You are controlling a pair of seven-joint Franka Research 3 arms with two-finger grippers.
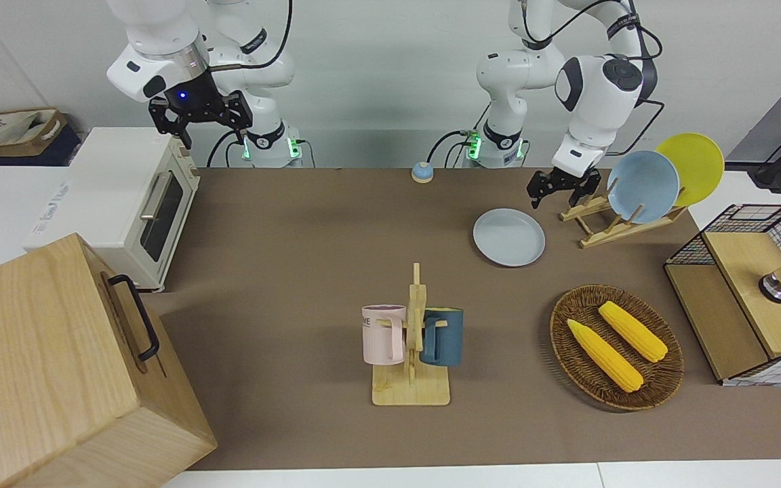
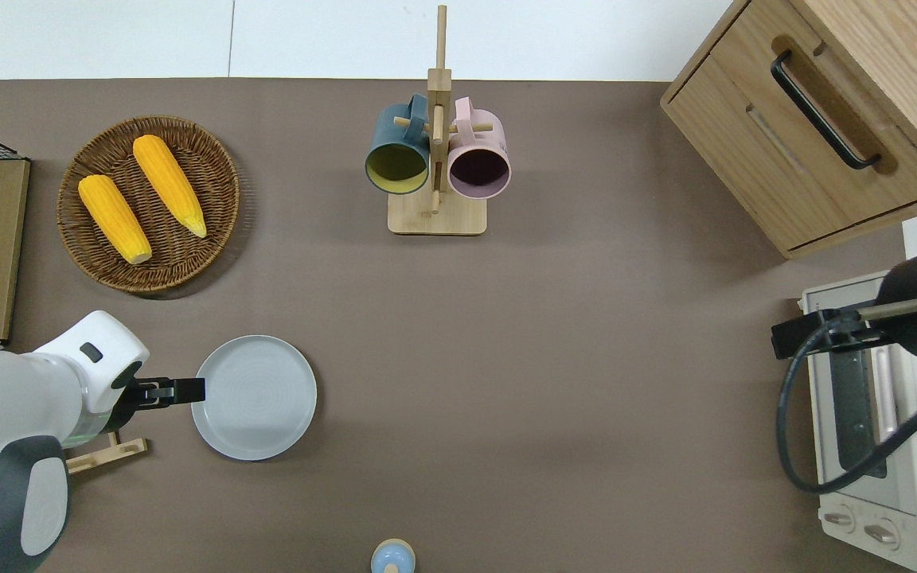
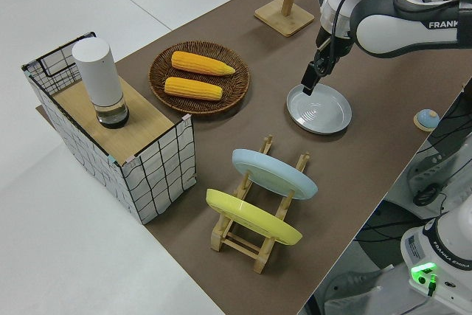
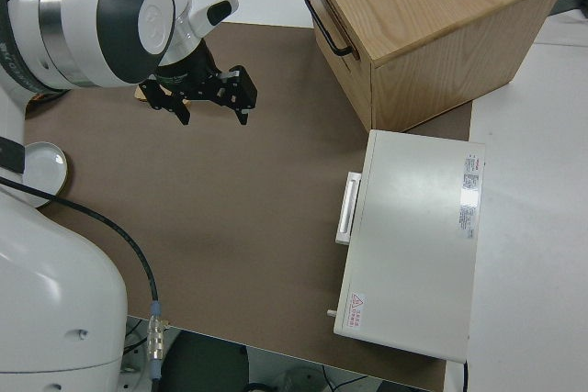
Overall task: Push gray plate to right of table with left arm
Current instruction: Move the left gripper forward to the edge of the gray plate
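The gray plate (image 1: 509, 237) (image 2: 254, 397) (image 3: 319, 108) lies flat on the brown table (image 1: 295, 237), toward the left arm's end and close to the robots. My left gripper (image 1: 556, 192) (image 2: 176, 391) (image 3: 310, 83) hangs open well above the table near the plate's rim, on the side toward the left arm's end of the table, its fingers pointing down. One fingertip overlaps the rim in the overhead view. Nothing is between the fingers. My right gripper (image 1: 202, 125) (image 4: 213, 112) is parked and open.
A wooden rack (image 1: 607, 224) holding a sky-blue plate (image 1: 643, 186) and a yellow plate (image 1: 695, 166) stands beside the gray plate. A basket of corn (image 1: 615, 347), a mug stand (image 1: 412, 352), a bell (image 1: 422, 172), a toaster oven (image 1: 119, 203) and a wooden box (image 1: 58, 366) share the table.
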